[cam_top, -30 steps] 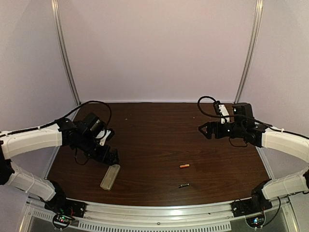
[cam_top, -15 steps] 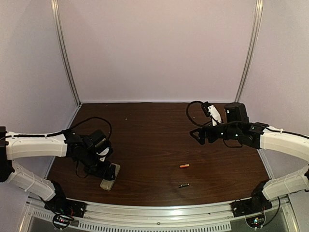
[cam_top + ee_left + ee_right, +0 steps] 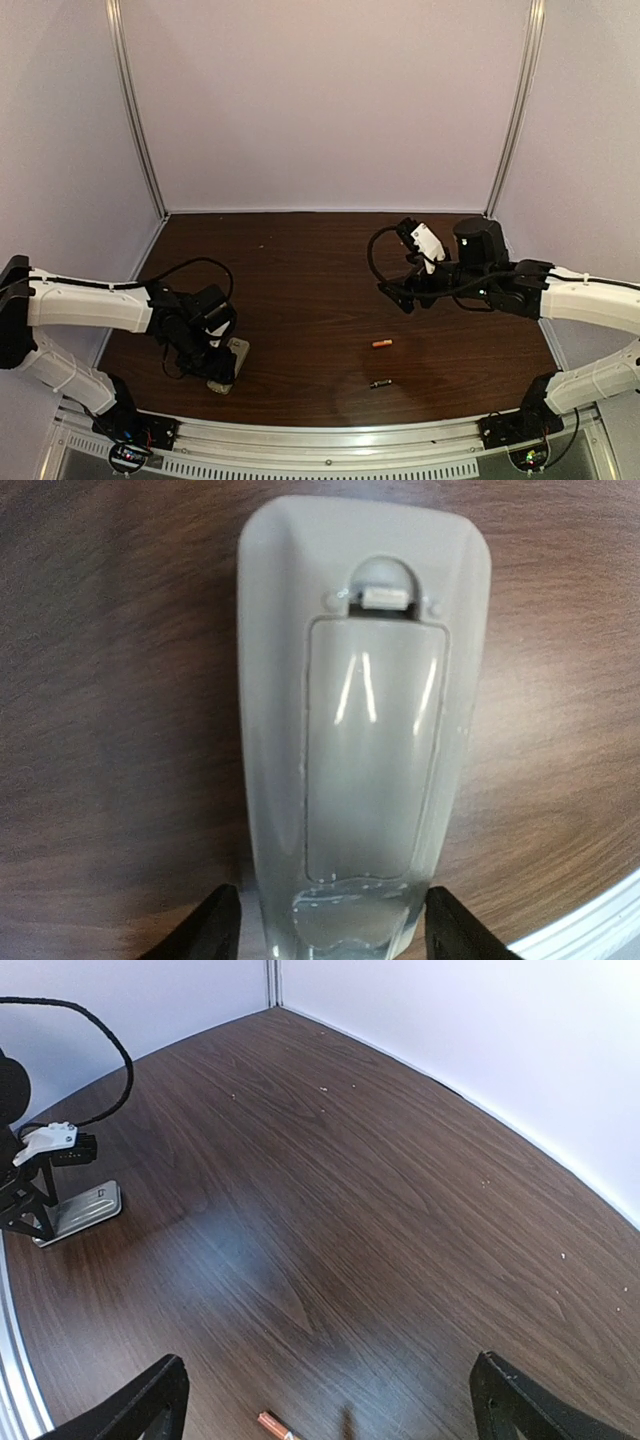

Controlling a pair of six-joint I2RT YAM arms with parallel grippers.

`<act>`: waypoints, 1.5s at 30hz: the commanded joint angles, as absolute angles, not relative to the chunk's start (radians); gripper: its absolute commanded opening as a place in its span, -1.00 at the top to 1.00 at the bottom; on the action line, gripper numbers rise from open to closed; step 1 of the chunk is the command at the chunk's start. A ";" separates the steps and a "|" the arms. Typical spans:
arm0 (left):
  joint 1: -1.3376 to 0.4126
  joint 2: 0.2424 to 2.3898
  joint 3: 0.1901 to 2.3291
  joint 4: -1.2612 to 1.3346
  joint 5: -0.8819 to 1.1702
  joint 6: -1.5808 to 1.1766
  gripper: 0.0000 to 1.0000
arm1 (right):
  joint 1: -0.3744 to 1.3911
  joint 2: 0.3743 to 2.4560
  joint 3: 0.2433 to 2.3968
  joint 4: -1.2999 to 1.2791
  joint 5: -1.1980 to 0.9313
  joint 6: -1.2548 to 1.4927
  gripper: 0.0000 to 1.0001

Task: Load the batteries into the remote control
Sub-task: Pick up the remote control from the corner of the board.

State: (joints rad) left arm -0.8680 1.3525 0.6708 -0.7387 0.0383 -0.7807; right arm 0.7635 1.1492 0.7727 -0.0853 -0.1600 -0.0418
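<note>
While a second ago it lay just beside the arm, the slim light grey-beige plastic remote control (image 3: 365,730) now rests back-up near the left front edge of the dark wooden table (image 3: 320,270). Its near end sits between the jaws of the left gripper (image 3: 330,935). They have narrowed onto its sides; whether they already pinch it, I cannot tell. Its moulded battery cover (image 3: 370,750) is still shut. The right gripper (image 3: 392,295), jaws wide and empty, has swung toward the small orange cylinder battery (image 3: 382,343) and the dark grey-black cylinder battery (image 3: 379,383). Both lie loose, so loading has not begun.

Grey-beige remote control (image 3: 370,730) lies flat, back up, cover closed. Well to its right, an orange battery (image 3: 382,343) and a dark battery (image 3: 379,384) lie on their sides.
</note>
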 commanded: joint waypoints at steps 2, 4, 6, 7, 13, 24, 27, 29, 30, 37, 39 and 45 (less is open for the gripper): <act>-0.891 1.378 0.652 -0.690 0.026 -0.804 -0.11 | 0.862 1.133 0.792 -0.042 -0.034 -0.133 -0.98; -0.893 1.386 0.649 -0.680 0.020 -0.805 -0.04 | 0.882 1.142 0.795 -0.035 -0.017 -0.133 -0.97; -0.894 1.395 0.646 -0.676 0.017 -0.803 0.01 | 0.887 1.158 0.805 -0.038 -0.028 -0.118 -0.96; -0.894 1.401 0.643 -0.672 0.018 -0.799 0.02 | 0.889 1.161 0.807 -0.034 -0.034 -0.110 -0.95; -0.893 1.457 0.628 -0.623 0.033 -0.776 -0.20 | 0.890 1.135 0.790 -0.020 -0.078 -0.095 -0.94; -0.894 1.359 0.771 -0.639 0.143 -0.714 0.13 | 0.956 1.066 0.777 -0.059 -0.012 -0.175 -0.86; -0.894 1.344 0.867 -0.671 0.264 -0.653 0.15 | 1.053 1.075 0.786 -0.064 0.096 -0.233 -0.77; -0.894 1.343 0.922 -0.713 0.325 -0.622 0.16 | 1.122 1.092 0.792 -0.065 0.175 -0.288 -0.73; -0.894 1.342 0.942 -0.730 0.351 -0.609 0.17 | 1.161 1.104 0.800 -0.072 0.211 -0.318 -0.71; -0.894 1.336 1.010 -0.780 0.502 -0.585 0.26 | 1.428 1.216 0.824 -0.054 0.429 -0.544 -0.51; -0.899 1.336 1.017 -0.783 0.529 -0.573 0.26 | 1.476 1.250 0.829 -0.046 0.469 -0.598 -0.44; -0.955 1.358 1.036 -0.779 0.576 -0.579 0.26 | 1.547 1.323 0.853 -0.035 0.469 -0.717 -0.25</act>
State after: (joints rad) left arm -0.9138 1.3499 0.9939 -0.7776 0.5018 -0.5957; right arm 1.5169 1.2957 0.8169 -0.0483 0.4057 -0.5999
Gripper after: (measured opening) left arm 0.526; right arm 0.634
